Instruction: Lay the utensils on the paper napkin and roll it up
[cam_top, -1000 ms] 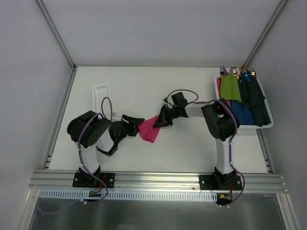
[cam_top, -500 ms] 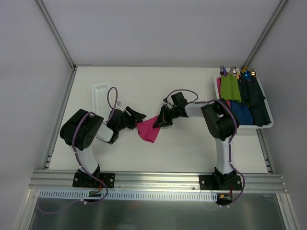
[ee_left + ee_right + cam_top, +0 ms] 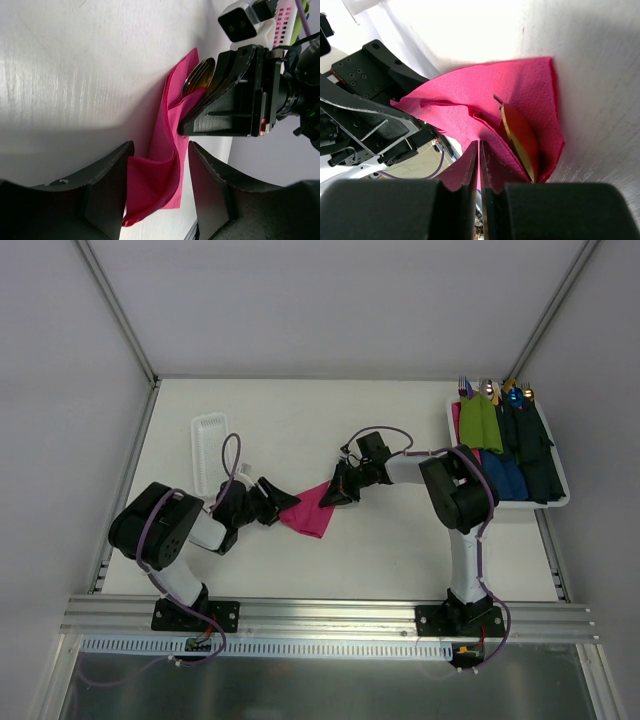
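The magenta paper napkin (image 3: 306, 512) lies crumpled and folded over mid-table between both grippers. A gold utensil (image 3: 521, 134) is tucked inside its fold; its shiny bowl (image 3: 198, 76) peeks out in the left wrist view. My right gripper (image 3: 335, 492) is shut, its fingertips (image 3: 470, 157) pinching a layer of the napkin (image 3: 470, 95) beside the utensil. My left gripper (image 3: 271, 503) is at the napkin's left end, jaws apart, with a loose curl of napkin (image 3: 160, 172) in the gap (image 3: 161, 147). Other utensils are in the white bin.
A white bin (image 3: 540, 503) at the right edge holds green, blue and navy napkin rolls with coloured utensils sticking out. A narrow white tray (image 3: 197, 455) lies at the back left, close to the left arm's elbow (image 3: 150, 525).
The left arm's elbow has swung out to the left and lower, and its gripper has drawn back slightly to the napkin's left end. The right gripper and the napkin have stayed put.
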Robot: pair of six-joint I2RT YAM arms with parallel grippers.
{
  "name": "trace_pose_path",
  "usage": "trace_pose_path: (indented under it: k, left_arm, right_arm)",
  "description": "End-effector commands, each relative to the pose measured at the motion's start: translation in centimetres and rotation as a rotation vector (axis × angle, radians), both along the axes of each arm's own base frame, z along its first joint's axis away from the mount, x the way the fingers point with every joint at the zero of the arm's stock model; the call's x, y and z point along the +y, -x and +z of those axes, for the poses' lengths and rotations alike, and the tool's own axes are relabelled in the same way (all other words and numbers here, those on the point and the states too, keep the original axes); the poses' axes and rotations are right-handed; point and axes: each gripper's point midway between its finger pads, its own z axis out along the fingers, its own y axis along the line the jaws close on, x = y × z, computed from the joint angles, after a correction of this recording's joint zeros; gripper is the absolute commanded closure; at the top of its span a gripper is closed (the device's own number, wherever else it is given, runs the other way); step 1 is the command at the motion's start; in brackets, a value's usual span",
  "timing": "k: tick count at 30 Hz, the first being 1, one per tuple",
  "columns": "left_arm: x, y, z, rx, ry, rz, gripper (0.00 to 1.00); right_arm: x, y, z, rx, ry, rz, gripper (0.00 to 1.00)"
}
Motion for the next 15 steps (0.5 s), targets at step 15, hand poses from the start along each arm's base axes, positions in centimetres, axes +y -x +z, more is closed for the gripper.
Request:
trace_pose_path:
  k: [15]
  left_arm:
    - [3.4,3.3,-1.6,0.096,-0.197,0.029,0.67]
  right_arm:
    - [-2.7,0.9,-4.8,0.026,0.191,-0.018,0.93]
